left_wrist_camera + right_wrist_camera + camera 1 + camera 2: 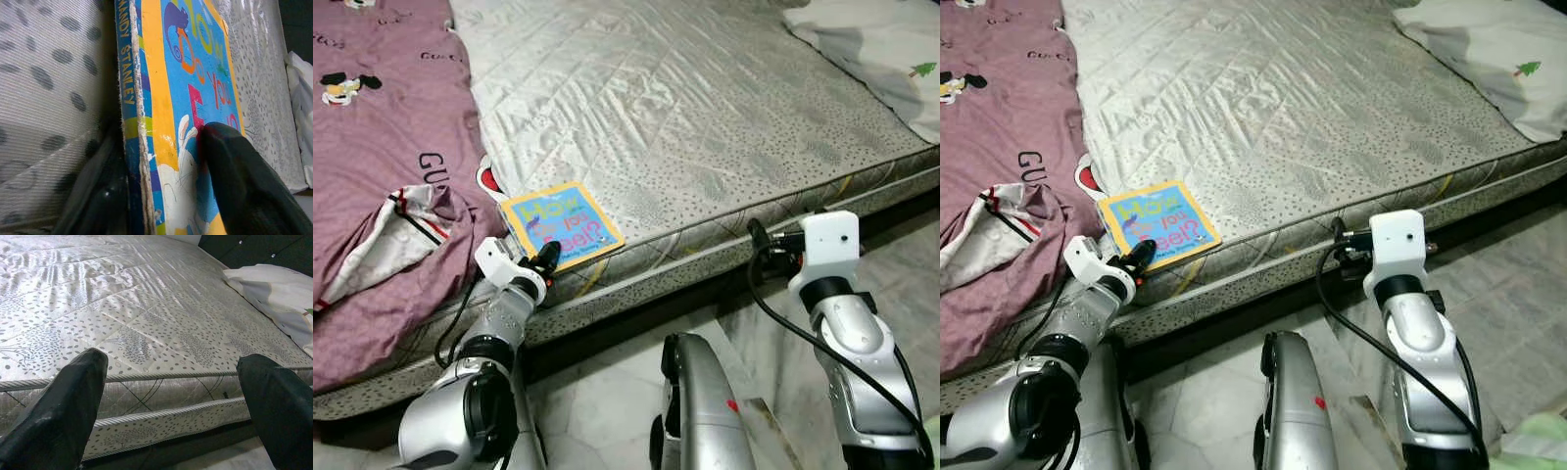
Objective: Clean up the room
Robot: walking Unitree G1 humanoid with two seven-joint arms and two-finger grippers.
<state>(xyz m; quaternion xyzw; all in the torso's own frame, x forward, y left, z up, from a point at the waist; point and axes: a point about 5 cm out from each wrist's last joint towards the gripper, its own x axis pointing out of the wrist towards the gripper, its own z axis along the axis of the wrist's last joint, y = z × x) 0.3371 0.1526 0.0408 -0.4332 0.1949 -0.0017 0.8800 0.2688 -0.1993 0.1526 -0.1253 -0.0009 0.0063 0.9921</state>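
Note:
A children's board book [563,225], blue with an orange border, lies at the near edge of the grey mattress [705,117]. My left gripper [546,259] is at the book's near corner. In the left wrist view one black finger [234,176] presses on the cover [181,98] and the other sits under the spine, so the gripper is shut on the book. My right gripper [759,235] hangs open in front of the mattress side. Its two fingers [63,401] stand wide apart with nothing between them.
A purple printed blanket [382,147] covers the bed's left part, with a bunched white cloth [401,230] on it. A white pillow [881,39] lies at the far right corner. Pale tiled floor [607,392] runs below the bed edge.

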